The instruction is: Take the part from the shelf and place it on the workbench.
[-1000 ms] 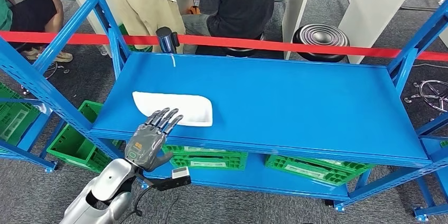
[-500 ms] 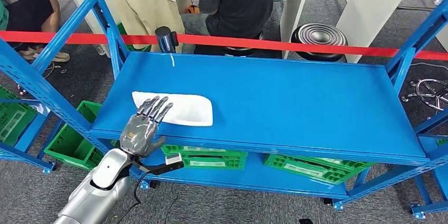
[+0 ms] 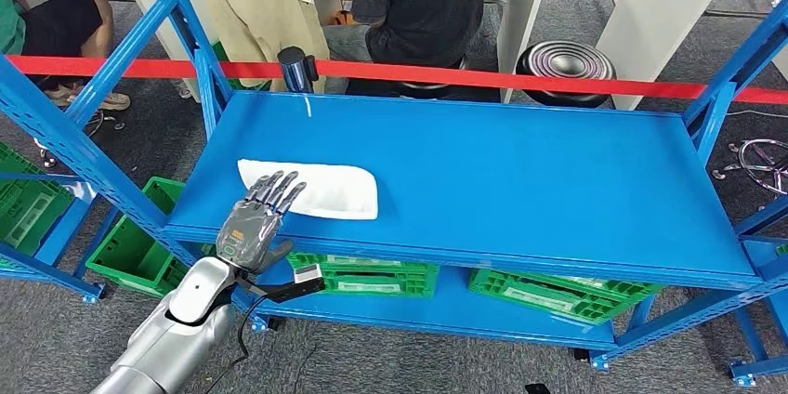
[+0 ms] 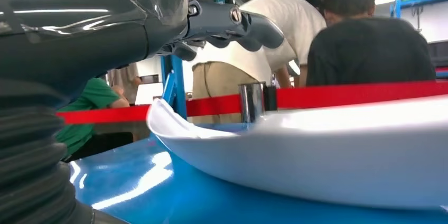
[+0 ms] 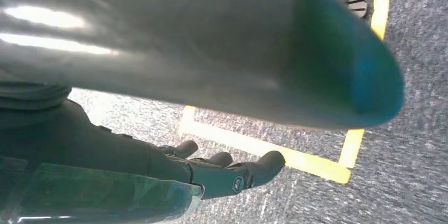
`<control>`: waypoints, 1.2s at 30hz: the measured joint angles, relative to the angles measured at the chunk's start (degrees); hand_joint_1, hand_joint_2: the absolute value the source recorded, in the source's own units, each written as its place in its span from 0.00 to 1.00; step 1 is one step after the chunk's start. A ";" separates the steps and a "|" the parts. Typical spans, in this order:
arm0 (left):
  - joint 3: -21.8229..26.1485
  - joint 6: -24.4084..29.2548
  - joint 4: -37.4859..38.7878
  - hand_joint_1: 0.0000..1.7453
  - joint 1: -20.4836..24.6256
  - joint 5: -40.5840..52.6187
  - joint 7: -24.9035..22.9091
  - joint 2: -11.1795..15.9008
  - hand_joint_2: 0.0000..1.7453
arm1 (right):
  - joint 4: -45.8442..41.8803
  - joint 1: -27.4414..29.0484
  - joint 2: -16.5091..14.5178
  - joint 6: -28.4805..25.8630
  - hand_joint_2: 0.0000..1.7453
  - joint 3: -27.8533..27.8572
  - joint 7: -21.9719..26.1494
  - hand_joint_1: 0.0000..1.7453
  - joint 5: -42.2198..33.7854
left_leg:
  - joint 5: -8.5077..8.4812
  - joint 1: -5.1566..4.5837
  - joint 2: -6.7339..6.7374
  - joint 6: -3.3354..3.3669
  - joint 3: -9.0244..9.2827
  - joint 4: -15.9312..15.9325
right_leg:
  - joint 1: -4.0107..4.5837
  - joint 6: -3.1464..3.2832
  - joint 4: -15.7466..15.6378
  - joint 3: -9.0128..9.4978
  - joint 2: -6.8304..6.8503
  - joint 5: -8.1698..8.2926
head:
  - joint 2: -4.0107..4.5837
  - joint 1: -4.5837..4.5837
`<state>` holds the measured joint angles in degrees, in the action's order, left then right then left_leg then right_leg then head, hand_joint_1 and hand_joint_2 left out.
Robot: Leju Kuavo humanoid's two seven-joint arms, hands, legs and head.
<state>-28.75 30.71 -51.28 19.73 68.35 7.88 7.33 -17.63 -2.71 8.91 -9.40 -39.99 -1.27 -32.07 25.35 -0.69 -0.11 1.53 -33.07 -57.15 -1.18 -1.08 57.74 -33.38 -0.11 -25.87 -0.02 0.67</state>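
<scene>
One white part on a blue shelf, left hand reaching in.

Glossy blue metal shelf [image 3: 520, 180] stands on grey carpet, a red barrier tape [image 3: 520, 78] behind it, people at white tables beyond, green crates [image 3: 130, 250] below. The part [image 3: 321, 190], a smooth, shallow, curved white shell, lies near the shelf's front left edge. Left hand [image 3: 253, 225], fingers spread and holding nothing, hovers over its near end, little changed from half a second ago. Right hand [image 5: 222, 174] hangs over carpet with loosely parted fingers.
</scene>
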 joint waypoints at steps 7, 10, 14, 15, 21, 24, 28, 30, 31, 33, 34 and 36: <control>0.05 0.39 5.20 0.00 1.60 0.56 0.76 0.12 1.00 | 0.43 -0.09 -0.02 0.55 0.00 0.09 0.00 0.00 0.67 | 7.76 0.89 0.05 -1.62 -8.05 -17.25 | 0.02 1.00 -0.09 -0.11 -0.08 0.26 | 0.00 0.10; 0.05 1.34 7.44 0.00 2.66 1.81 0.82 0.16 1.00 | 0.54 -0.20 -0.10 0.68 0.00 0.12 0.02 0.00 1.06 | 2.67 0.58 0.02 -0.18 -3.69 -8.18 | 0.34 1.06 -0.13 0.05 -0.16 0.30 | 0.00 0.09; 0.07 1.98 9.38 0.00 3.94 2.71 0.94 0.27 1.00 | 0.68 -0.43 -0.46 0.91 0.00 0.24 0.07 0.00 1.35 | 0.67 -0.42 0.44 1.72 0.19 -0.17 | 0.43 0.64 -0.39 -0.13 -0.05 0.56 | 0.00 -0.03; 0.09 2.08 9.71 0.00 4.13 2.81 0.93 0.31 1.00 | 0.70 -0.45 -0.46 0.91 0.00 0.29 0.07 0.00 1.39 | 0.37 -0.50 0.43 1.93 0.47 0.38 | 0.47 0.42 -0.58 -0.10 0.01 0.67 | 0.00 0.02; -0.07 3.95 12.80 0.00 5.87 5.32 0.82 -0.07 1.00 | 1.07 -0.38 -0.29 0.98 0.00 0.77 0.22 0.00 1.56 | -1.59 0.15 0.63 2.52 1.73 3.25 | 0.32 0.27 12.98 -6.72 0.10 -5.10 | 0.00 -0.10; -0.24 6.24 15.31 0.00 6.71 7.55 0.18 -0.11 1.00 | 1.36 -0.05 -0.08 0.98 0.00 1.16 0.46 0.00 1.56 | -1.27 0.42 0.52 1.98 1.45 2.53 | -0.55 -1.63 11.88 -6.26 0.15 -3.75 | 0.00 -0.09; -0.40 8.76 17.25 0.00 7.73 9.69 -1.09 0.10 1.00 | 1.61 0.01 0.05 0.89 0.00 1.54 0.94 0.00 1.56 | 0.06 0.37 0.13 0.07 0.45 0.11 | -1.12 -2.11 0.45 -0.55 0.38 -0.09 | 0.00 -0.06; -0.39 8.95 17.62 0.00 7.93 10.14 -1.56 0.39 1.00 | 1.69 0.05 0.04 0.84 0.00 1.59 1.06 0.00 1.57 | 0.15 0.44 -0.03 -0.38 0.11 -0.17 | -0.98 -0.89 0.66 -0.71 0.31 -0.02 | 0.00 0.02; -0.36 8.96 17.77 0.00 7.99 10.26 -1.74 0.61 1.00 | 1.71 0.08 0.02 0.84 0.00 1.59 1.09 0.00 1.58 | 0.28 0.59 -0.03 -0.59 -0.05 -0.37 | -1.05 -0.53 0.64 -0.75 0.30 0.09 | 0.00 0.01; -0.25 8.96 18.07 0.41 8.06 10.57 -2.15 1.10 1.00 | 1.74 0.15 0.02 0.77 0.00 1.60 1.21 0.00 1.65 | 2.24 0.87 0.01 -1.16 -1.23 -3.09 | -1.32 0.10 0.57 -0.77 0.28 0.34 | 0.00 0.05; -0.17 8.96 18.28 0.65 8.07 10.73 -2.34 1.32 1.00 | 1.75 0.18 0.03 0.73 0.00 1.61 1.26 0.00 1.69 | 4.17 0.98 0.02 -1.50 -2.60 -6.24 | -1.33 0.28 0.57 -0.83 0.28 0.41 | 0.00 0.05; -0.02 8.96 18.88 0.99 8.06 10.96 -2.54 1.57 1.00 | 1.85 0.23 0.08 0.66 0.00 1.61 1.29 0.00 1.78 | 8.09 1.18 0.04 -1.99 -6.23 -14.30 | -1.24 0.50 0.59 -1.08 0.31 0.52 | 0.00 0.05</control>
<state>-28.77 39.67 -32.41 27.79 79.31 5.34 8.90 -15.78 -2.48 8.98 -8.74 -38.38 0.02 -30.29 33.45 0.49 -0.07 -0.47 -39.30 -71.45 -2.42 -0.58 58.33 -34.46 0.20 -25.35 -0.02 0.72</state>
